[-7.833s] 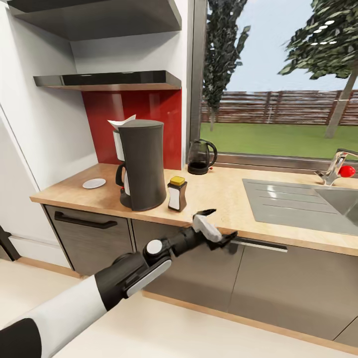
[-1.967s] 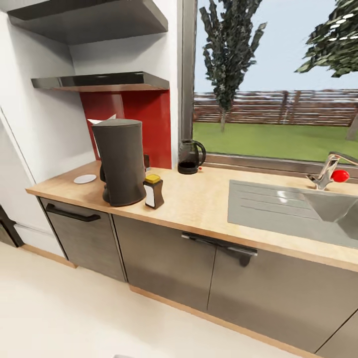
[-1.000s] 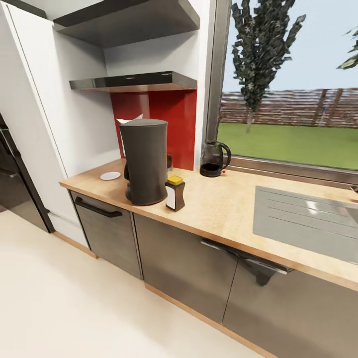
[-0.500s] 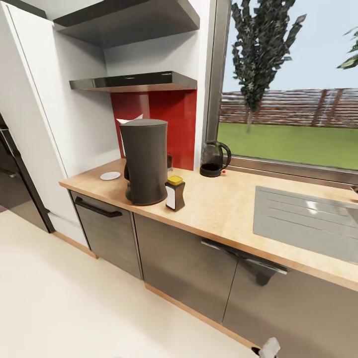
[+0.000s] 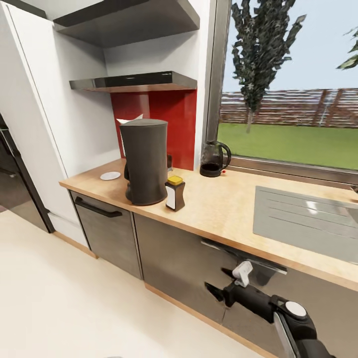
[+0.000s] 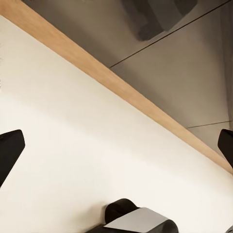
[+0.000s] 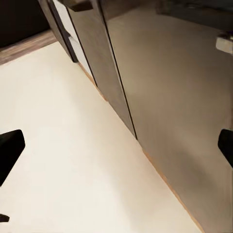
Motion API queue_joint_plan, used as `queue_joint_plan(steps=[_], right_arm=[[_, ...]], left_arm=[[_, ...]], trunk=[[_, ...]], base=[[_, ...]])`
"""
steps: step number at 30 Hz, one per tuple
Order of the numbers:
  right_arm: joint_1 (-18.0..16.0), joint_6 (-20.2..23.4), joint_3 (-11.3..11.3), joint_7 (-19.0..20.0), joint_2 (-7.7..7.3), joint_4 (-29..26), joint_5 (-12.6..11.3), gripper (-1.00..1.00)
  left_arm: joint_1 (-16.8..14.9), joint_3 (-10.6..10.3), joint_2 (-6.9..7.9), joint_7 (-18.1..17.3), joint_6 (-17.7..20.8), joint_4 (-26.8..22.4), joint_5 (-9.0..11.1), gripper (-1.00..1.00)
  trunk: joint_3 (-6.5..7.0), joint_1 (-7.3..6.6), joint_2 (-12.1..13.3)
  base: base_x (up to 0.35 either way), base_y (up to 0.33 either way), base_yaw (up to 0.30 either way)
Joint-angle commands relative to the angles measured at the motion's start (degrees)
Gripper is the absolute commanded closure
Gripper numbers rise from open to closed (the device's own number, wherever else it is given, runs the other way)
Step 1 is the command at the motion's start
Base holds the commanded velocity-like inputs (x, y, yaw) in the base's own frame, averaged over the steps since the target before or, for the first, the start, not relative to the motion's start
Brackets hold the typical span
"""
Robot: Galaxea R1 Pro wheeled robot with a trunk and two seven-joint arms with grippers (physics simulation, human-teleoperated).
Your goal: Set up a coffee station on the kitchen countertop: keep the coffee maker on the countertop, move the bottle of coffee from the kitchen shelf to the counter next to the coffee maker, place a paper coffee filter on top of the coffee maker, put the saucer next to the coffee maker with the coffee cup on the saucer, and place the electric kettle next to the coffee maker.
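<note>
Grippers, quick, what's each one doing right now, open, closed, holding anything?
Left gripper: open, holding nothing.
Right gripper: open, holding nothing, in front of the cabinet fronts.

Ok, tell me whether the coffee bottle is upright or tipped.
Upright. The bottle of coffee stands on its base on the kitchen countertop, yellow cap on top, beside the coffee maker.

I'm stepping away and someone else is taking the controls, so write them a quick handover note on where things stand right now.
Right gripper: open, empty, raised in front of the grey drawer fronts. Left gripper: open, empty, aimed at the floor.
On the kitchen countertop: coffee maker with the paper coffee filter on top, bottle of coffee beside it, saucer to its other side.
Left: electric kettle stands apart by the window. Coffee cup not visible; saucer is bare.
</note>
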Motion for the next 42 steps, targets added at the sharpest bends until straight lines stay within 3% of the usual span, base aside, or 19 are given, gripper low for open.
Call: queue_joint_plan(steps=[1, 5, 13, 15, 16, 20, 22, 25, 26, 27, 28, 29, 31, 34, 35, 39, 42], right_arm=[[-1.22, 1.33, 0.02, 0.30, 0.03, -0.44, -0.20, -1.00], [-5.79, 4.76, 0.24, 0.31, 0.07, -1.30, -1.08, -1.00], [-18.14, 14.50, 0.38, 0.19, 0.13, -1.77, -5.92, -1.00], [-19.95, 15.96, 0.39, 0.17, 0.20, -1.78, -6.36, -1.00], [-23.76, 18.55, 0.39, 0.05, 0.27, -1.79, -6.79, -1.00], [-28.68, 21.31, 0.23, -0.56, -0.17, -1.69, -6.77, -1.00], [-31.78, 22.21, 0.14, -1.89, -1.53, -1.62, -6.70, -1.00], [-37.08, 23.01, 0.07, -6.34, -4.80, -1.56, -6.44, -1.00], [-41.16, 24.62, 0.06, -12.12, -8.85, -1.25, -5.88, -1.00], [-42.03, 25.04, 0.05, -13.48, -10.05, -1.01, -5.79, -1.00], [-44.83, 26.01, 0.10, -17.50, -14.07, 1.31, -5.56, -1.00], [-46.69, 26.14, 0.13, -20.02, -16.14, 5.59, -4.93, -1.00], [-48.76, 24.70, 0.18, -22.53, -17.04, 11.88, -0.80, -1.00], [-50.49, 22.22, 0.20, -23.40, -17.34, 16.66, 3.78, -1.00], [-51.50, 20.94, 0.21, -23.69, -17.46, 19.29, 6.30, -1.00], [-53.23, 19.10, 0.17, -24.22, -17.61, 23.50, 9.82, -1.00], [-53.83, 18.36, 0.14, -24.27, -17.65, 25.46, 10.62, -1.00]], left_arm=[[-0.04, -0.48, 0.03, -0.07, -0.39, 0.02, 0.32, -1.00], [-0.04, -0.49, 0.02, -0.07, -0.38, 0.01, 0.32, -1.00], [-0.04, -0.49, 0.00, -0.07, -0.38, 0.00, 0.30, -1.00], [-0.04, -0.49, 0.00, -0.07, -0.38, 0.00, 0.30, -1.00], [-0.04, -0.47, 0.02, -0.05, -0.36, 0.00, 0.29, -1.00], [-0.04, -0.27, 0.12, 0.00, -0.27, 0.05, 0.34, -1.00], [-0.04, -0.16, 0.15, 0.01, -0.24, 0.13, 0.36, -1.00], [-0.04, 0.23, 0.32, 0.04, -0.16, 0.44, 0.38, -1.00], [-0.04, 1.69, 0.79, 0.03, -0.08, 0.69, 0.38, -1.00], [-0.04, 2.04, 0.86, 0.03, -0.07, 0.87, 0.38, -1.00], [-0.04, 2.98, 1.03, 0.02, -0.04, 1.94, 0.38, -1.00], [-0.04, 3.37, 1.09, 0.02, -0.03, 2.48, 0.38, -1.00], [-0.04, 3.53, 1.14, 0.02, -0.03, 2.73, 0.38, -1.00], [-0.04, 3.58, 1.22, -0.02, -0.03, 2.81, 0.38, -1.00], [-0.04, 3.61, 1.34, -0.04, -0.03, 2.84, 0.38, -1.00], [-0.04, 4.26, 2.78, -0.03, -0.04, 2.96, 0.38, -1.00], [0.05, 7.44, 5.38, -0.31, 0.07, 3.08, 0.38, -1.00]], trunk=[[-0.06, 0.00, -0.03], [-0.06, 0.00, -0.03], [-0.06, 0.00, -0.03], [-0.06, 0.00, -0.03], [-0.06, 0.00, -0.03], [-0.06, 0.00, -0.03], [-0.06, 0.00, -0.03], [-0.06, 0.00, -0.03], [-0.06, 0.00, -0.03], [-0.06, 0.00, -0.03], [-0.06, 0.00, -0.03], [-0.06, 0.00, -0.03], [-0.06, 0.00, -0.03], [-0.06, 0.00, -0.03], [-0.06, 0.00, -0.03], [-0.06, 0.00, -0.03], [-0.06, 0.00, -0.03]], base=[[0.000, 0.000, 0.000], [0.000, 0.000, 0.000], [0.000, 0.000, 0.000], [0.000, 0.000, 0.000], [0.000, 0.000, 0.000], [0.000, 0.000, 0.000], [0.000, 0.000, 0.000], [0.000, 0.000, 0.000], [0.000, 0.000, 0.000], [0.000, 0.000, 0.000], [0.000, 0.000, 0.000], [0.000, 0.000, 0.000], [0.046, 0.000, 0.000], [0.139, 0.000, 0.000], [0.089, 0.000, 0.000], [0.044, 0.000, 0.000], [0.020, 0.000, 0.000]])
